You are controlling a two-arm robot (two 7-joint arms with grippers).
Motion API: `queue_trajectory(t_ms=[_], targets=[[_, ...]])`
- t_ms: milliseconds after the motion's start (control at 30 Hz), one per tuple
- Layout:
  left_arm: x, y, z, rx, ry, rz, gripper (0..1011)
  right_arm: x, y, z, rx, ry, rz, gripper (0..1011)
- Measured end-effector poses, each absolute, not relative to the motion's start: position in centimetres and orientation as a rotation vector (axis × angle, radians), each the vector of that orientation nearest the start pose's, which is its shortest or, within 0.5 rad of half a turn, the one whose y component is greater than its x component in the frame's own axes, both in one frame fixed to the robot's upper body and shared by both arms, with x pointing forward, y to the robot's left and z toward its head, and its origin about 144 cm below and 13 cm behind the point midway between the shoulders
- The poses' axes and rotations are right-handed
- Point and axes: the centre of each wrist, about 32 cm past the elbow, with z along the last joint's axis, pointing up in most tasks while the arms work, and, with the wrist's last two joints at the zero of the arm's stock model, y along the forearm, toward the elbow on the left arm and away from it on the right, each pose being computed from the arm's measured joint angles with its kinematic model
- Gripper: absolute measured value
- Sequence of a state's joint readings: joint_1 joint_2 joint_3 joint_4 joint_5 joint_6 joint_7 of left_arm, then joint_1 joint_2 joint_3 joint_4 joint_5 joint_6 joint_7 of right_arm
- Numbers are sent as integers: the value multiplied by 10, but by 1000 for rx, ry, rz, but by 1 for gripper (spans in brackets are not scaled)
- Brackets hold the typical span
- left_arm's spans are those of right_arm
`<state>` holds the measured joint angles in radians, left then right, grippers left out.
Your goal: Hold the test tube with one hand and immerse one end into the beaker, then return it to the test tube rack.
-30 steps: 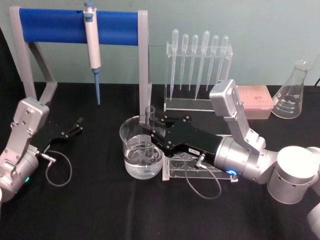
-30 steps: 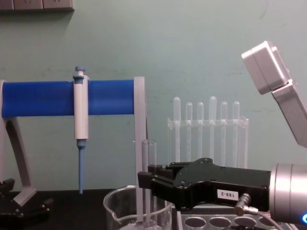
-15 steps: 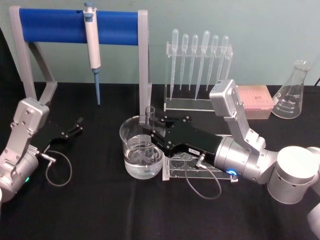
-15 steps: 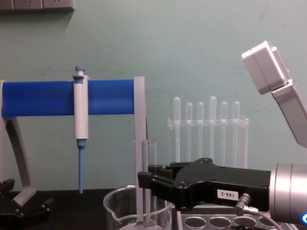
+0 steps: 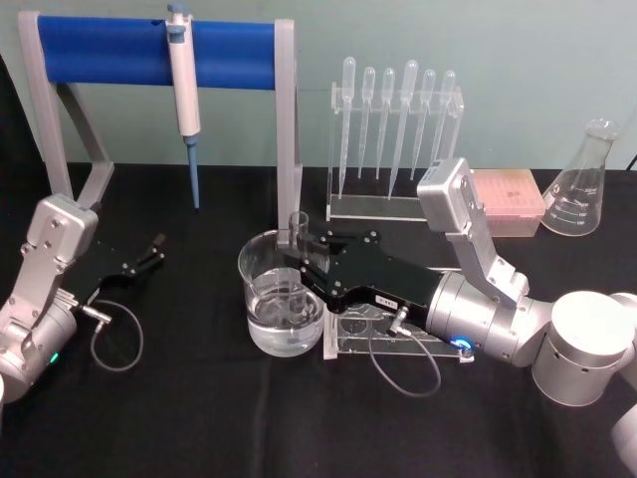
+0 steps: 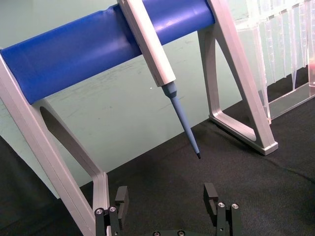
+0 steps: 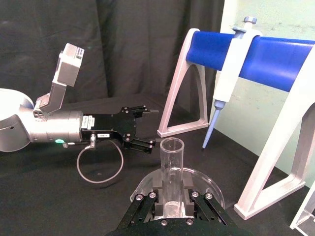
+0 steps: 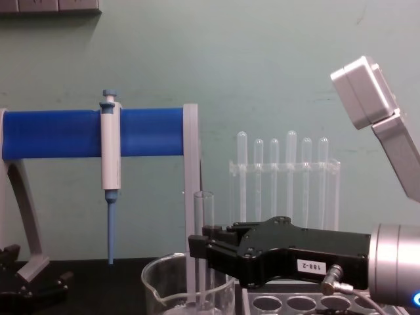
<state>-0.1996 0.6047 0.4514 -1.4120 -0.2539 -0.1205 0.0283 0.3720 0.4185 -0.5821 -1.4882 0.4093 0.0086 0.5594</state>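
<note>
Nothing is shifting that I can make out since a second ago. The right hand (image 5: pixel 299 249) is staying where it was, its fingers clamped on the test tube (image 5: pixel 298 227) a little below the open rim. That tube is standing upright, and its lower end is reaching down inside the beaker (image 5: pixel 261 274). Clear liquid is sitting in the beaker's bottom part, but I am not able to tell whether the tip is touching it. The beaker is resting on the black bench (image 5: pixel 199 418), just beside the clear test tube rack (image 5: pixel 398 344), which is lying under the hand's black body. Well off to the left, the left hand (image 5: pixel 154 249) is idling low over the bench, fingers spread wide and gripping nothing. Behind it the pipettor (image 5: pixel 183 80) is hanging on the blue stand (image 5: pixel 109 52).
</note>
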Motion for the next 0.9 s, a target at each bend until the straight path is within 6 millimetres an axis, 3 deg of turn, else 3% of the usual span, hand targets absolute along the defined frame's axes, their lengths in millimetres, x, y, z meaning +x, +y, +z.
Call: queue_trajectory(t_ms=[900], targets=[[489, 310, 1140, 304, -285, 1248, 1000, 520, -196, 1199, -77, -109, -519, 222]])
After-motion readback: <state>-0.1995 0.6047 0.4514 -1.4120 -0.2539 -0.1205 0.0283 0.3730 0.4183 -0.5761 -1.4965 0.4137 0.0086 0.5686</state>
